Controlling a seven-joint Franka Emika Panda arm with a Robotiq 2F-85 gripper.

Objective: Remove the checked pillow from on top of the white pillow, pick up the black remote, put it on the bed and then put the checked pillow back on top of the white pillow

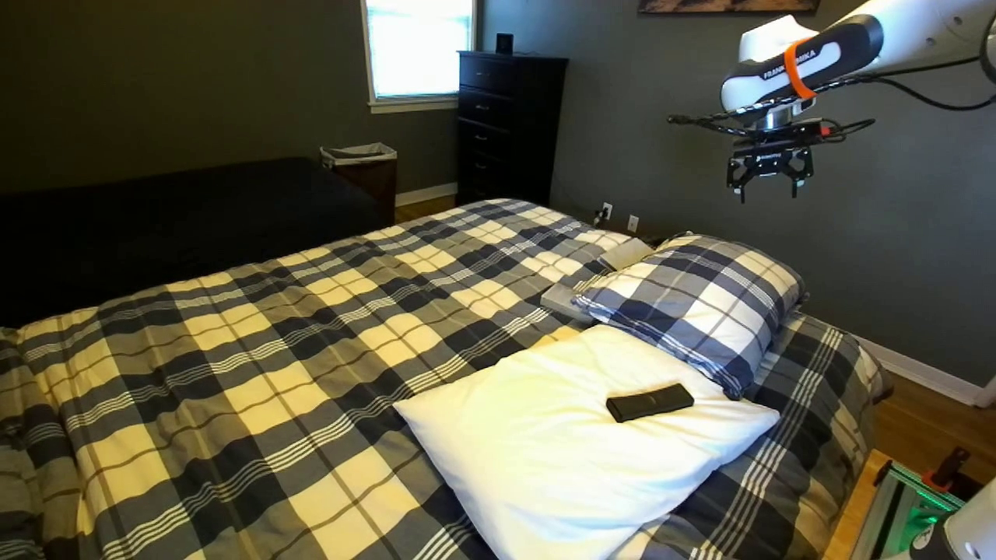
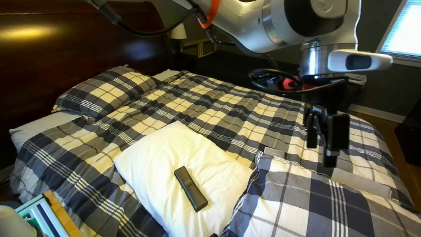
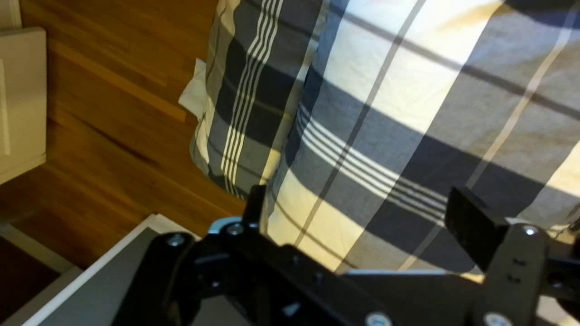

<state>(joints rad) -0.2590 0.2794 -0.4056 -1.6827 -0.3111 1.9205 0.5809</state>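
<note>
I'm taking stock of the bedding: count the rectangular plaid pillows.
2: the plump navy-and-white checked pillow next to the plain white rectangular pillow, and a navy-and-cream plaid pillow by the dark wooden headboard. Others may be hidden.

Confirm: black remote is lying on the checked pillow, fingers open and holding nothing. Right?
Wrong pillow: the black remote is lying on the white pillow, as both exterior views show. The rest stands: fingers open and holding nothing.
</note>
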